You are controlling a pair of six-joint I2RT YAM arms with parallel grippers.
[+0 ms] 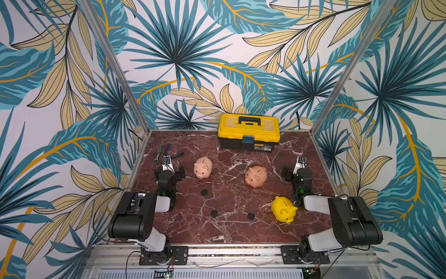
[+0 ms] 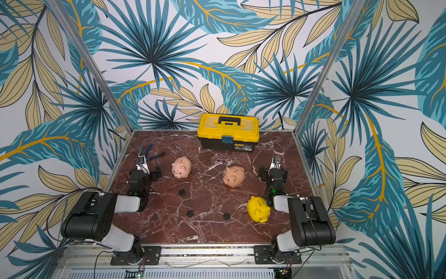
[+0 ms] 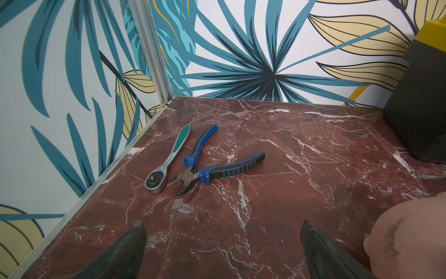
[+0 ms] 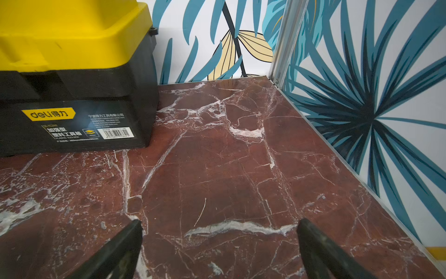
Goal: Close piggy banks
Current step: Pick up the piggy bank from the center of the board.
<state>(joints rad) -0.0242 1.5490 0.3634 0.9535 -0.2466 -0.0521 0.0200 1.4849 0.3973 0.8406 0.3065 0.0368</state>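
Reading "deli" in black on a yellow tag, on the black base of the toolbox (image 4: 72, 79) in the right wrist view, followed by Chinese characters, then white Chinese lines and a barcode; smaller print too fine to read. In both top views, just a small blur where that label sits.

Showing from the left wrist: a ratchet (image 3: 166, 159) with a green grip and blue-handled cutters (image 3: 205, 169), side by side near the far corner of the table (image 3: 301, 145), plus a blurred pink bulge at the frame's edge, likely the pale pig (image 3: 410, 236). Showing only from above: the peach pig (image 1: 255, 176), the yellow pig (image 1: 283, 209) and three black discs (image 1: 204, 192) on the red marble.

With the left gripper (image 3: 223, 225) spread wide and empty, low over bare marble, and the pale pig just beside one finger, outside the jaws. With the right gripper (image 4: 218, 223) equally wide and empty, aimed at bare table beside the toolbox. Peach pig near it toward the table's middle, apart from the fingers. Yellow pig nearer the front, close beside the right arm, well behind the jaws.
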